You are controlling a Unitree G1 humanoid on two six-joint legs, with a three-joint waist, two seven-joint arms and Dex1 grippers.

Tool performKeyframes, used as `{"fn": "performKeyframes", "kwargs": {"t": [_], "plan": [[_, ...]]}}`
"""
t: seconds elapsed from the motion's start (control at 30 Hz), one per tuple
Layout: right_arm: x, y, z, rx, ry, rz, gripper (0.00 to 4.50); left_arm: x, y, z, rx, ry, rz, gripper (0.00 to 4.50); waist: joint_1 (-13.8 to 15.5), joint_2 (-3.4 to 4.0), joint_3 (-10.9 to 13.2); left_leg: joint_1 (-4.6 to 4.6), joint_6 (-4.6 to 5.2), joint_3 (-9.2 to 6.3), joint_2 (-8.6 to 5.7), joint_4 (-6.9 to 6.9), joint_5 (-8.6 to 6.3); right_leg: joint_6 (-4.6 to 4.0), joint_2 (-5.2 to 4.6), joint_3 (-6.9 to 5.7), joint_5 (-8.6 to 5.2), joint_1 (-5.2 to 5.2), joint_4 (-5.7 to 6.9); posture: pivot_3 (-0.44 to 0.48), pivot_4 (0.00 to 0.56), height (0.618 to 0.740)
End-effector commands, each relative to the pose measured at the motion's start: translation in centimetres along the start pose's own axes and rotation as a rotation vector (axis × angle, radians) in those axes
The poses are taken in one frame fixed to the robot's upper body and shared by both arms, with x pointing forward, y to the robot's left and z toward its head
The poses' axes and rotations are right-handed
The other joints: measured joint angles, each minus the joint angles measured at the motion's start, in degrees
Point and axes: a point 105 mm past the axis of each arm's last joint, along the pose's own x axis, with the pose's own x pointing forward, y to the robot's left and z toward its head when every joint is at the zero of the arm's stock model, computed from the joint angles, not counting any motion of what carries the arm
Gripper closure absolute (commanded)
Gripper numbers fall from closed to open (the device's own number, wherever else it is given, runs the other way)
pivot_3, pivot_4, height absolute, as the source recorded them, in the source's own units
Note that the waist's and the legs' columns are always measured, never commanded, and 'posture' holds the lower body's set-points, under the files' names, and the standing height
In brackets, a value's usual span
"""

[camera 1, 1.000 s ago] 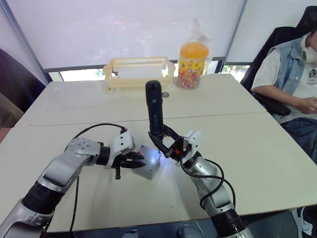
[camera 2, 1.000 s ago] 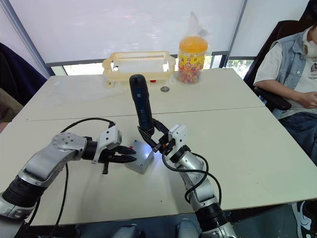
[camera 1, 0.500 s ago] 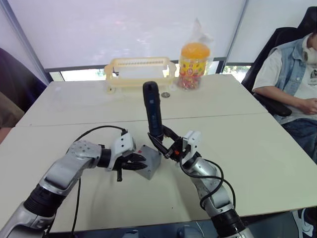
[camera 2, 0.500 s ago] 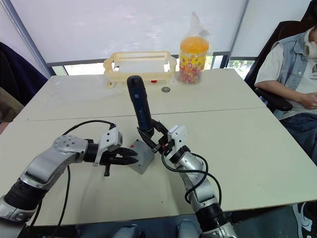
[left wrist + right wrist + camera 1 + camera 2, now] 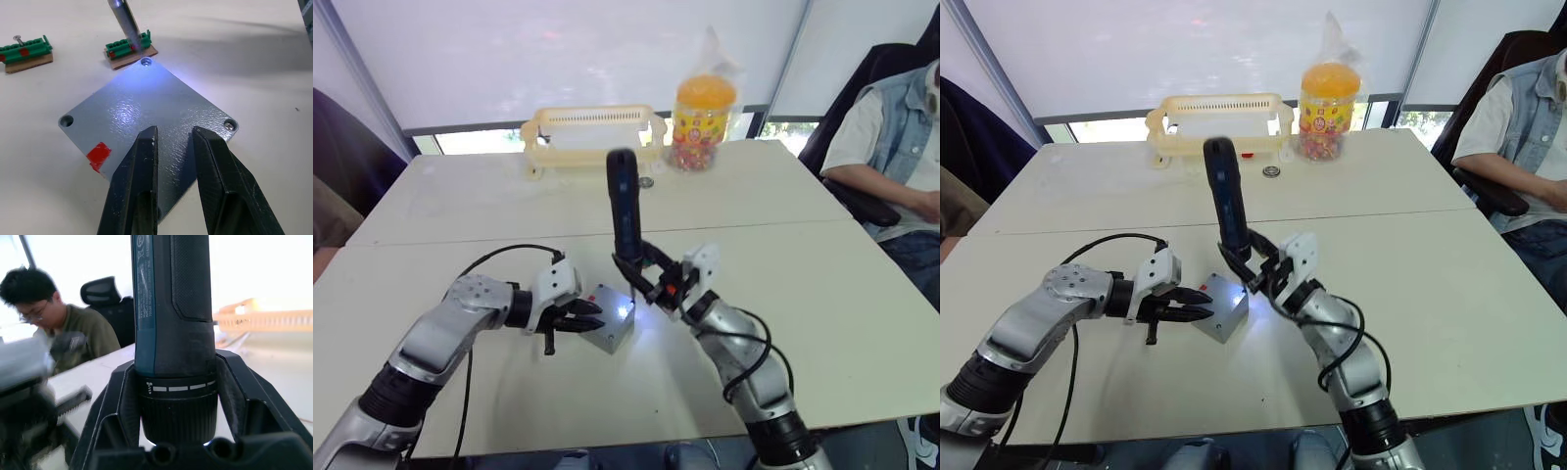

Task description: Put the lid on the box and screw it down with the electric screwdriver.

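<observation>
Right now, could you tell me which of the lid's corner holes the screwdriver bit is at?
The corner hole beside the nearer green block, lit by the electric screwdriver; the others sit unlit.

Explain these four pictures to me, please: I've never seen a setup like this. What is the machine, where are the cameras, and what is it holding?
It is a two-armed humanoid robot at a table. Two pictures come from its head, one from each wrist. The right gripper is shut on the electric screwdriver, standing upright, its lit tip at a corner of the lid, which sits on the box. The left gripper, fingers slightly apart, reaches over the lid's edge. Also there: two green blocks, a yellow basket, a candy jar. A person sits alongside.
</observation>
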Motion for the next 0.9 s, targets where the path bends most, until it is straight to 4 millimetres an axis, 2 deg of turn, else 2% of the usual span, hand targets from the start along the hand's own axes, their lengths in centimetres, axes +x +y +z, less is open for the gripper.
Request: {"fn": "performKeyframes", "kwargs": {"t": [0.03,0.2,0.33,0.43,0.47,0.53,0.6,0.67,0.73,0.9], "plan": [[0.2,1.5,7.5,0.004,-0.200,0.058,2.69,0.6,-0.5,-3.5,-0.099,0.107,-0.007,3.43,0.04,-0.02,0.01,-0.10,-0.06,0.00,-0.02,-0.01,0.03,0.17,-0.01,0.00,0.09,-0.12,0.06,0.000,0.150,0.740],[-0.2,0.4,9.1,0.149,-0.174,0.017,2.69,0.7,-0.6,-3.1,-0.083,0.084,-0.007,3.43,-0.20,-0.02,0.01,0.05,0.02,-0.04,0.04,-0.17,-0.02,0.26,0.00,-0.11,0.03,-0.06,0.16,0.000,0.150,0.740],[-1.3,-3.1,9.4,0.286,-0.022,-0.087,2.69,-0.4,-0.5,-0.6,-0.063,-0.004,0.019,3.43,-0.05,-0.07,0.57,-0.03,0.03,0.07,-0.01,0.04,-0.01,-0.01,-0.08,-0.05,-0.07,-0.04,0.14,0.000,0.150,0.740],[-4.3,-5.7,7.2,0.291,0.325,-0.165,2.69,-2.6,-0.6,2.4,-0.014,-0.063,0.044,3.43,0.04,-0.31,1.21,-0.12,0.05,0.06,-0.05,0.13,0.00,-0.02,-0.13,-0.06,-0.07,-0.02,0.11,0.000,0.150,0.740],[-6.0,-6.7,6.0,0.319,0.465,-0.212,2.69,-3.3,-0.7,3.3,0.001,-0.074,0.051,3.43,0.05,-0.35,1.40,-0.16,0.06,0.05,-0.05,0.09,0.00,-0.02,-0.13,-0.08,-0.07,-0.04,0.06,0.000,0.150,0.740],[-8.6,-7.6,4.6,0.378,0.643,-0.285,2.69,-3.9,-1.1,4.1,0.015,-0.077,0.056,3.43,-0.04,-0.39,1.43,-0.52,0.11,-0.04,0.00,0.01,-0.02,-0.02,-0.09,-0.20,-0.07,-0.25,-0.13,0.000,0.150,0.740],[-12.2,-7.3,3.1,0.415,0.864,-0.296,2.69,-4.6,-1.6,4.7,0.032,-0.069,0.069,3.43,0.04,-0.26,1.54,-1.05,0.16,0.04,0.01,0.06,-0.05,0.29,-0.09,-0.25,0.11,-0.75,-0.13,0.000,0.150,0.740],[-14.1,-7.1,2.8,0.449,0.959,-0.311,2.69,-4.9,-2.0,5.0,0.039,-0.060,0.073,3.43,-0.10,-0.28,1.56,-1.25,0.44,0.19,0.01,0.02,-0.20,0.50,-0.10,-0.27,0.10,-0.88,-0.27,0.000,0.150,0.740],[-15.3,-7.8,2.2,0.479,1.014,-0.371,2.69,-5.0,-2.5,4.6,0.027,-0.043,0.076,3.43,-0.73,-0.18,1.65,-1.28,0.52,0.35,0.06,0.04,-0.25,0.52,-0.07,-0.25,0.10,-0.89,-0.44,0.000,0.150,0.740],[-16.6,-8.6,0.3,0.521,1.089,-0.452,2.69,-4.7,-2.7,3.4,-0.019,-0.034,0.117,3.43,-0.21,-0.25,1.72,-1.10,0.78,0.67,0.05,0.21,-0.40,0.61,-0.03,0.07,0.16,-0.80,-0.48,0.000,0.150,0.740]]}}
